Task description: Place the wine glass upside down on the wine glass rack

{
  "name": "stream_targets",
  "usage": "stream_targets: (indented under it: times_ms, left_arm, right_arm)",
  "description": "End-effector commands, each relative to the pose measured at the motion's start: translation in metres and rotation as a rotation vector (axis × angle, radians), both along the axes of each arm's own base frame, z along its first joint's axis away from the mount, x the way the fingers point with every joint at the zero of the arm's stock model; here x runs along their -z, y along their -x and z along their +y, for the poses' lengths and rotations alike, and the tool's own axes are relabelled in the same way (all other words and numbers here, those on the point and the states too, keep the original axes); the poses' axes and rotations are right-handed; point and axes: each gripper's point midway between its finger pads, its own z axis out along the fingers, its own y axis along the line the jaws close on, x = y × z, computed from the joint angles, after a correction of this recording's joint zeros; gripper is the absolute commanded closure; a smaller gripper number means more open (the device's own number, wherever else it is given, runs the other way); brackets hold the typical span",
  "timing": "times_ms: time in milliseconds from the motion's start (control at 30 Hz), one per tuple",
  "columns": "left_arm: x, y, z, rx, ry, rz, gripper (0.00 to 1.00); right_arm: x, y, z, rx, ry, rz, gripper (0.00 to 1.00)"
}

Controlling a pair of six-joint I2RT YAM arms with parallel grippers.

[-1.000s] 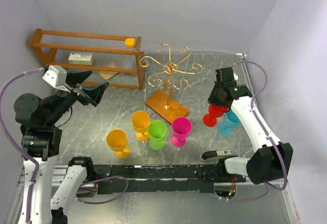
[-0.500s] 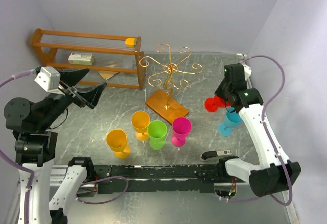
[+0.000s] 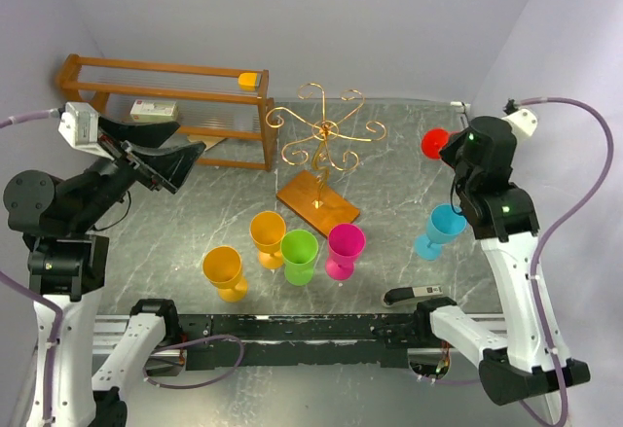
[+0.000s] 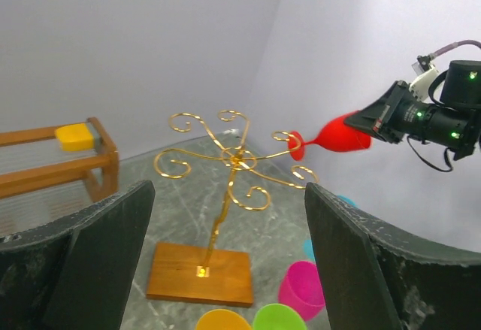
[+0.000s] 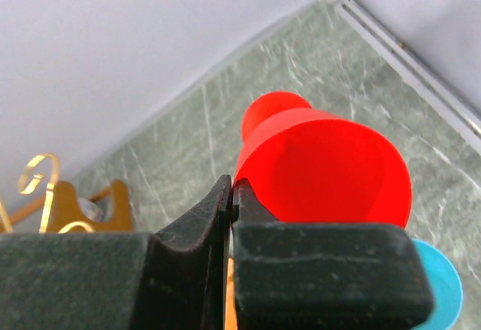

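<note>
The gold wire wine glass rack (image 3: 321, 135) stands on its orange-brown wooden base (image 3: 316, 203) at the table's middle back. My right gripper (image 3: 454, 152) is shut on the rim of a red wine glass (image 3: 434, 142) and holds it in the air on its side, right of the rack, foot toward the rack. In the right wrist view my right gripper (image 5: 233, 191) pinches the red bowl's (image 5: 323, 172) rim. In the left wrist view the red glass (image 4: 342, 134) hangs close to a curled arm of the rack (image 4: 233, 157). My left gripper (image 3: 180, 160) (image 4: 229, 189) is open and empty, raised at the left.
Yellow (image 3: 224, 269), orange (image 3: 268, 232), green (image 3: 299, 252) and magenta (image 3: 345, 245) glasses stand upright in front of the rack. A blue glass (image 3: 443, 225) stands under my right arm. A brown wooden shelf unit (image 3: 165, 106) is at the back left. A black-handled tool (image 3: 414, 295) lies near front right.
My right gripper has lifted the red glass off the table beside the blue glass, up and toward the back right. My left arm has risen a little.
</note>
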Motion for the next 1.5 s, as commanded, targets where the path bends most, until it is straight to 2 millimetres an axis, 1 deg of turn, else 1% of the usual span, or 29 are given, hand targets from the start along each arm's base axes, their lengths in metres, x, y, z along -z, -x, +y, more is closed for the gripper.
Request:
stream_targets:
  times_ms: [0,100,167,333,400,467,567,667,733,867,967,1000,1067,1133,1233,1367,1467]
  left_arm:
    - [-0.021,0.020,-0.016,0.147,0.072,0.008,0.08]
    - [-0.023,0.024,-0.019,0.183,0.130,0.012,0.08]
    - [-0.024,0.024,-0.021,0.208,0.166,0.019,0.08]
    - [-0.018,0.008,-0.025,0.260,0.269,0.118,0.09]
    - [-0.020,0.005,-0.026,0.289,0.301,0.133,0.10]
    - [-0.026,0.004,-0.027,0.313,0.331,0.140,0.10]
    - [-0.038,0.003,-0.027,0.329,0.369,0.134,0.10]
    - [-0.047,-0.004,-0.025,0.320,0.395,0.134,0.10]
    - [-0.051,-0.009,-0.024,0.314,0.418,0.140,0.10]
    - [-0.049,-0.025,-0.027,0.341,0.475,0.169,0.10]
    - [-0.047,-0.034,-0.046,0.396,0.496,0.196,0.10]
    - [-0.048,-0.036,-0.056,0.416,0.497,0.201,0.10]
    - [-0.050,-0.036,-0.081,0.456,0.495,0.197,0.12]
    - [-0.059,-0.033,-0.104,0.469,0.516,0.160,0.13]
    - [-0.066,-0.031,-0.135,0.487,0.543,0.149,0.12]
    - [-0.075,-0.036,-0.164,0.515,0.627,0.144,0.12]
    - [-0.083,-0.040,-0.192,0.527,0.645,0.138,0.11]
  right_arm:
    - [-0.060,0.008,-0.007,0.019,-0.004,-0.206,1.00]
    - [-0.079,0.012,-0.005,0.002,-0.017,-0.280,1.00]
    - [-0.096,0.015,0.000,-0.028,-0.034,-0.347,1.00]
    - [-0.141,0.024,0.017,-0.139,-0.074,-0.522,1.00]
    - [-0.161,0.030,0.024,-0.184,-0.091,-0.607,1.00]
    - [-0.175,0.034,0.032,-0.231,-0.103,-0.667,1.00]
    - [-0.191,0.039,0.045,-0.307,-0.116,-0.737,1.00]
    - [-0.204,0.043,0.054,-0.359,-0.131,-0.800,1.00]
    - [-0.212,0.046,0.059,-0.394,-0.139,-0.841,1.00]
    - [-0.227,0.050,0.066,-0.437,-0.166,-0.900,1.00]
    - [-0.233,0.050,0.071,-0.463,-0.192,-0.931,1.00]
    - [-0.234,0.049,0.072,-0.472,-0.201,-0.938,1.00]
    - [-0.235,0.047,0.077,-0.494,-0.216,-0.953,1.00]
    - [-0.237,0.045,0.081,-0.516,-0.228,-0.967,1.00]
    - [-0.238,0.043,0.086,-0.542,-0.239,-0.984,1.00]
    - [-0.236,0.041,0.089,-0.560,-0.266,-0.997,1.00]
    - [-0.236,0.046,0.098,-0.620,-0.264,-1.024,1.00]
